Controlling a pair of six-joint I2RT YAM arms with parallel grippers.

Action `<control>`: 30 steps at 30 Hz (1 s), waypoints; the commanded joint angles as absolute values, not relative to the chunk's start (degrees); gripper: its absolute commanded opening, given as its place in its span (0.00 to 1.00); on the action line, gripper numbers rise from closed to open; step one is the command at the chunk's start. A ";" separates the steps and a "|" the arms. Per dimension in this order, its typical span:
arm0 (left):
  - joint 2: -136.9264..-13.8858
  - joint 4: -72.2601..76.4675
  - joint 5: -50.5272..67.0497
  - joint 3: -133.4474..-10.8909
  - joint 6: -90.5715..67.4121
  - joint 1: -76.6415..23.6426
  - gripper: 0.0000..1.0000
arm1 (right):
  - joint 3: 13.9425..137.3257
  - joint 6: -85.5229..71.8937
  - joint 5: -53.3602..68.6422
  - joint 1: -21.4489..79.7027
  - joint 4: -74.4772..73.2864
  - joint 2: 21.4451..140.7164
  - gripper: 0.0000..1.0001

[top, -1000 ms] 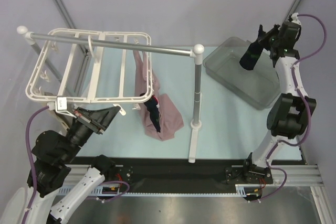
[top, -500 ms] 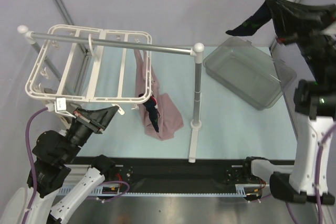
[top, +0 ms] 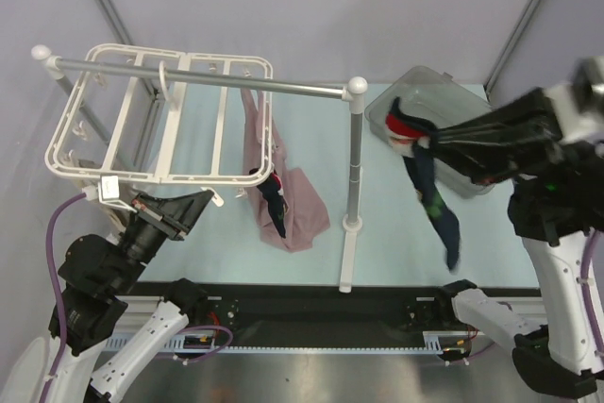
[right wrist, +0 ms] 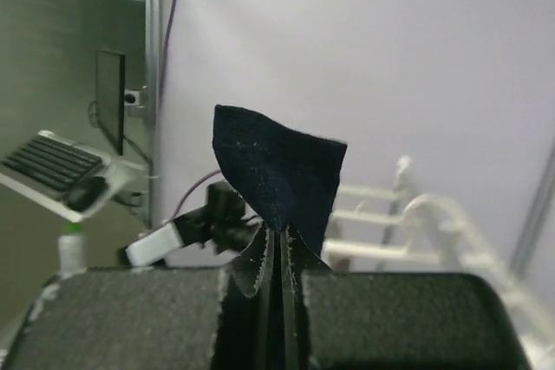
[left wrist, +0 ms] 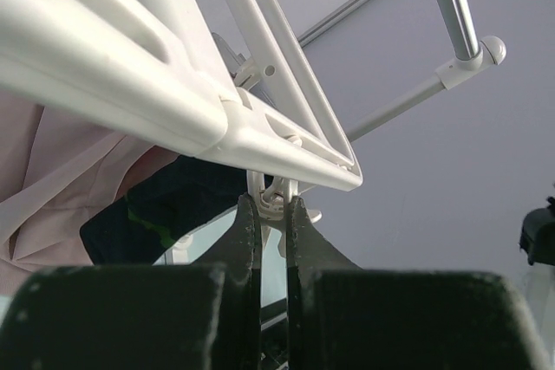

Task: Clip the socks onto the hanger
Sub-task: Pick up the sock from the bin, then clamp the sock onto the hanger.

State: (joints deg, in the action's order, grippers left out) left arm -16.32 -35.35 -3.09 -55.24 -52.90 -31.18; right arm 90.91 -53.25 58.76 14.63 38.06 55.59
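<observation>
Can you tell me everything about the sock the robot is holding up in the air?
The sock is small and dark navy and looks like soft knit cloth. It has a red-and-white patch at its top end and a tiny green mark partway down. It hangs limp and long above the table, beside the clear bin and right of the silver stand. Only the right gripper touches it, clamped shut on one edge.

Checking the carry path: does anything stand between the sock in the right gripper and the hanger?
Yes. The stand's upright post stands between the sock, held in the right gripper, and the hanger. Past it, a pink cloth hangs at the hanger's right end.
</observation>
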 commanded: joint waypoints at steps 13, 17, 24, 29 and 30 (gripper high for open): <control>-16.43 -36.47 -4.04 -57.21 -52.82 -31.38 0.00 | 77.96 -12.31 18.83 71.44 -12.13 64.24 0.00; -16.44 -36.83 -4.04 -58.18 -52.91 -31.38 0.00 | 78.05 -9.85 2.96 77.07 -10.99 71.00 0.00; -16.17 -36.48 -3.96 -58.18 -53.70 -31.38 0.00 | 75.06 -4.41 -18.87 83.40 -0.64 79.89 0.00; -16.26 -36.47 -3.51 -58.45 -53.61 -31.38 0.00 | 67.08 5.08 -33.28 87.97 16.14 80.42 0.00; -16.17 -36.56 -3.60 -58.53 -53.61 -31.38 0.00 | 64.36 6.49 -34.70 89.28 21.74 80.25 0.00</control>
